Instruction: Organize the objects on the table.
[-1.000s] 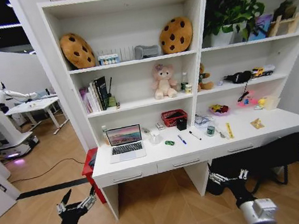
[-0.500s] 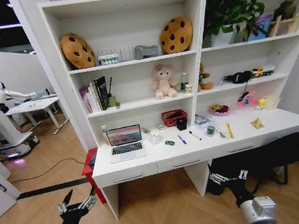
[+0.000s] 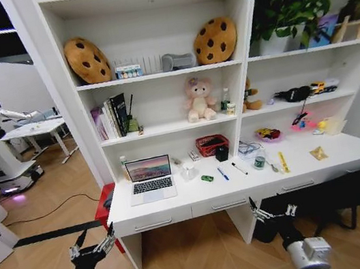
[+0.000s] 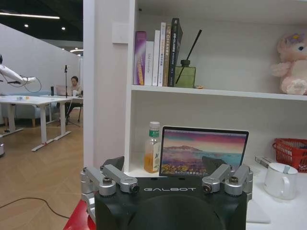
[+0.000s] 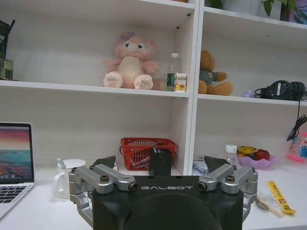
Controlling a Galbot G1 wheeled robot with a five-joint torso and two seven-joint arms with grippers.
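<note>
The long white table (image 3: 196, 192) stands ahead under white shelving. A thin silver laptop (image 3: 151, 179) sits open at its left end, also seen in the left wrist view (image 4: 204, 151). To the laptop's right lie a tiny green toy car (image 3: 207, 178), a blue pen (image 3: 222, 173), a black pen (image 3: 239, 168) and a small white-capped bottle. My left gripper (image 3: 92, 248) (image 4: 164, 165) and right gripper (image 3: 273, 214) (image 5: 160, 163) hang low in front of the table, both open and holding nothing.
A red basket (image 3: 211, 144), a white mug (image 3: 187, 170) and a bottle (image 4: 152, 153) stand at the back of the table. A red box (image 3: 107, 200) sits left of it, and a black object (image 3: 328, 196) lies beneath its right end. Wooden floor lies between me and the table.
The whole head view has shifted and the table and shelves look slightly larger, so the camera has moved closer. Both grippers hold the same open pose.
</note>
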